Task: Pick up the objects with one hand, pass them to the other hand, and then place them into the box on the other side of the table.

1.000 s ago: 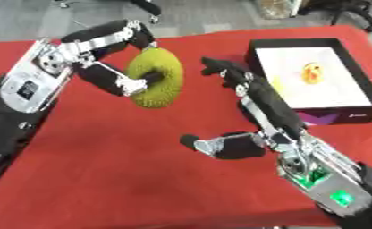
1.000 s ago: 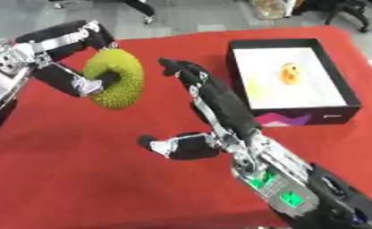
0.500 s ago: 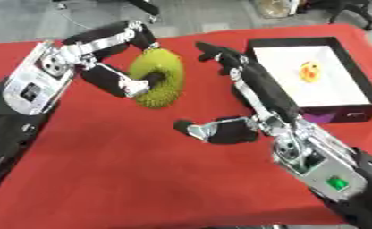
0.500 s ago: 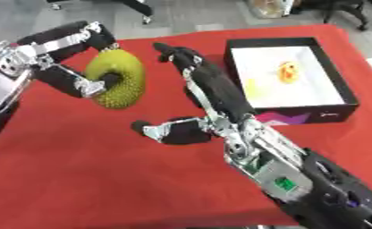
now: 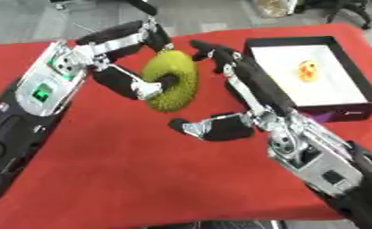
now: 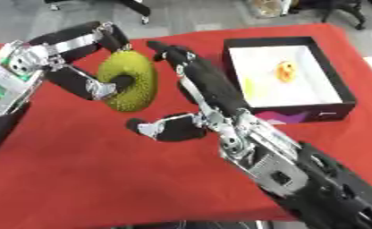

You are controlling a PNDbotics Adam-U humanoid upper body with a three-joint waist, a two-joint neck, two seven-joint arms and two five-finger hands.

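- Left hand (image 5: 134, 71): enters from the left side; fingers and thumb curled round the green ring, with the thumb passing through its hole. It holds the ring above the cloth, clear of the surface.
- Green ring (image 5: 172, 80): yellow-green, rough-textured, doughnut-shaped, standing roughly on edge in the left hand, over the far middle of the table.
- Right hand (image 5: 240, 96): enters from the lower right; fingers straight and spread wide, thumb stretched out to the left below the ring. The fingertips (image 5: 201, 47) reach just beside the ring's right edge; contact cannot be told. It holds nothing.
- Box (image 5: 360, 78): black walls, white floor, at the table's far right, well apart from the ring.
- Small yellow-and-orange object (image 5: 307, 70): lies inside the box on the white floor.
- Table (image 5: 126, 174): covered in red cloth.
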